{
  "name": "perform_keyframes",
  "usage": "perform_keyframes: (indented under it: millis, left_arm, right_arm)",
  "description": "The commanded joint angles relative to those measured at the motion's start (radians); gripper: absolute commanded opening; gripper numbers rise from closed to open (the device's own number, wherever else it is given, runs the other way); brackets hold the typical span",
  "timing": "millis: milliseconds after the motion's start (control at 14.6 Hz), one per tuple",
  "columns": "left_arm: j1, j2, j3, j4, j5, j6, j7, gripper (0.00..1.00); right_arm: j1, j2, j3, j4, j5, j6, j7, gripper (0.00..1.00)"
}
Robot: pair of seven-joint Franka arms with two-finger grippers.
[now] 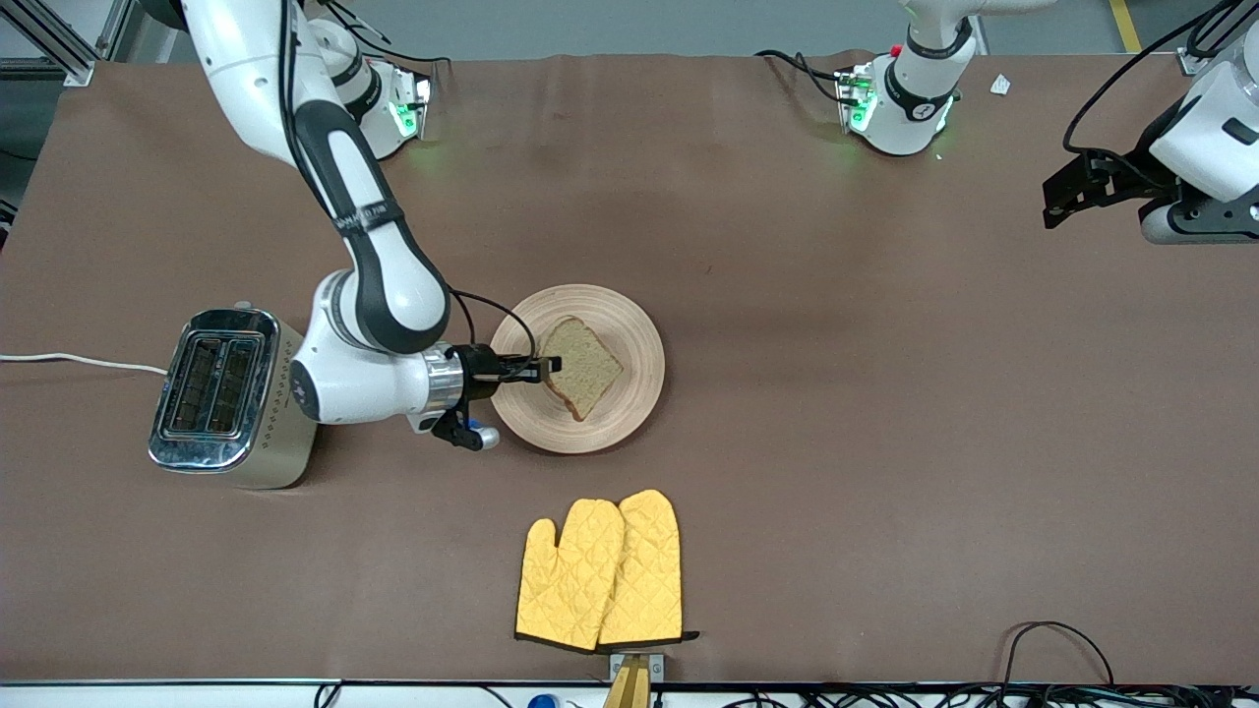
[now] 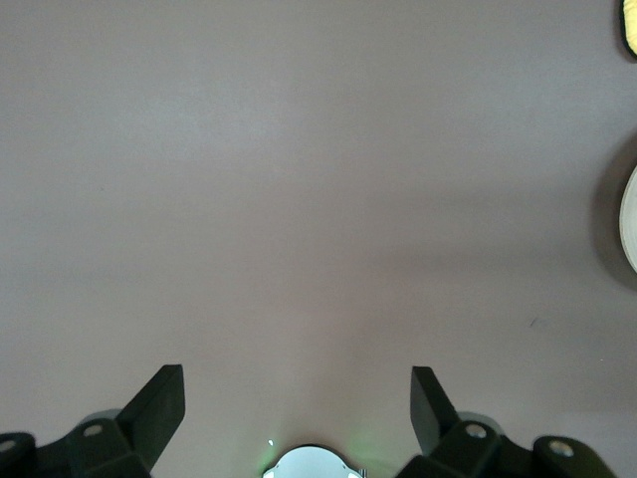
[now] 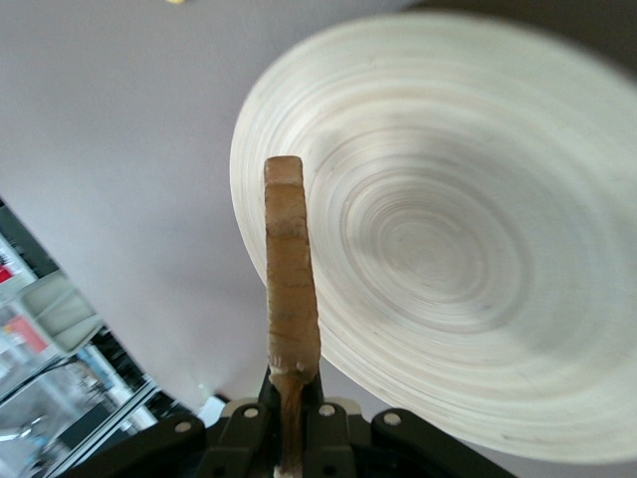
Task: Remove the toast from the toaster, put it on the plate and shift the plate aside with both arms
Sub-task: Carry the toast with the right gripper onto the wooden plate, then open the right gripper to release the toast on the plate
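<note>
The toast (image 1: 582, 379) is a brown speckled slice held tilted over the round beige wooden plate (image 1: 629, 334). My right gripper (image 1: 546, 366) reaches in at a downward slant from the toaster's side and is shut on the toast's edge. In the right wrist view the toast (image 3: 289, 279) shows edge-on, pinched in the right gripper (image 3: 294, 383), with the grooved plate (image 3: 448, 249) beside it. I cannot tell whether the toast touches the plate. My left gripper (image 1: 1054, 205) waits open and empty over bare table at the left arm's end. It shows open in its own view (image 2: 299, 388), with the plate's rim (image 2: 629, 219) at the picture's edge.
A chrome two-slot toaster (image 1: 221, 393) stands beside the right arm's wrist, toward the right arm's end of the table. A pair of yellow oven mitts (image 1: 602, 575) lies nearer the front camera than the plate. Brown table cover (image 1: 885, 442) lies between the plate and the left arm.
</note>
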Motion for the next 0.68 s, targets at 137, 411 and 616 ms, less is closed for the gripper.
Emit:
perform_keyframes:
  millis: [137,411,616]
  left_arm:
    - [0.017,0.011,-0.001,0.021,-0.004,-0.005,-0.002,1.0]
    - [0.017,0.011,-0.001,0.021,-0.004,-0.005,0.001,1.0]
    - [0.017,0.011,-0.001,0.021,-0.004,-0.005,0.006,1.0]
  right_arm:
    - [0.019,0.03,-0.013,-0.041,0.018,0.083,-0.1,0.32]
    - [0.019,0.033,-0.033,-0.039,-0.016,0.092,-0.094,1.0]
    - [0.019,0.018,-0.125,0.009,-0.181,0.069,-0.094,1.0]
